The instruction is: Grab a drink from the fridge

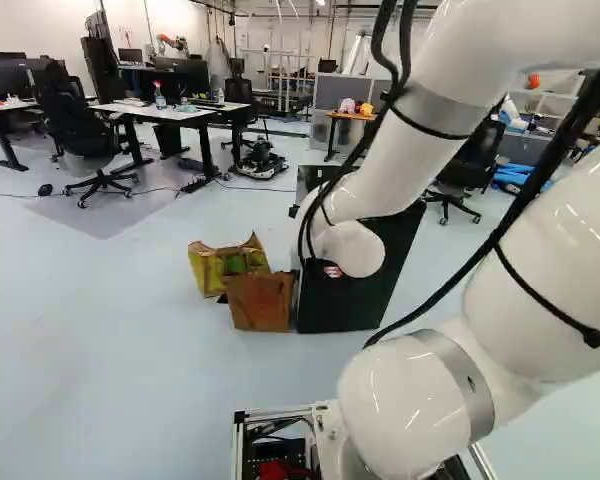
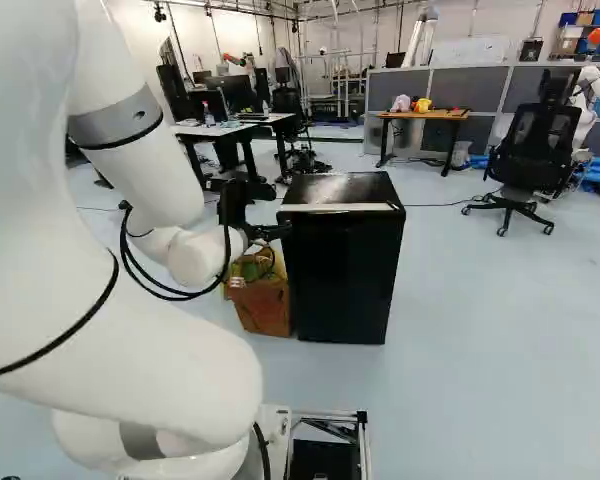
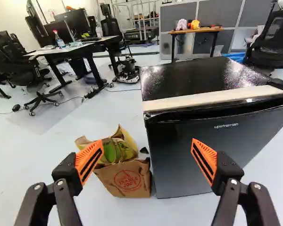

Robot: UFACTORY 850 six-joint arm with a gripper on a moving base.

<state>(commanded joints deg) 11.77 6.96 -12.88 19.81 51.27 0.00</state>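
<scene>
A thick white robot arm (image 2: 130, 360) with dark cables and grey bands looms nearest, filling the left of the right base view and the right of the left base view. At its end is a black two-fingered gripper (image 2: 277, 243) with ribbed orange pads (image 3: 89, 161). The jaws stand wide apart, with nothing between them.

A squat, glossy black fridge (image 2: 340, 275) stands on the pale blue floor (image 1: 110, 370) near the middle of the right base view, its door shut and its contents hidden. A cream-coloured strip (image 2: 340, 208) runs along the top front edge. In the wrist view the fridge lies ahead of the gripper.

Just beside the fridge, left of it in both base views, sits a brown paper bag (image 3: 128, 181), with a yellow-and-green bag (image 3: 118, 149) behind it.

Farther back come a white-topped desk (image 1: 155, 112) at the upper left of the left base view, a wooden-topped table (image 2: 425, 114) at the upper right of the right base view, and a black mesh office chair (image 2: 536, 145) right of that table.
</scene>
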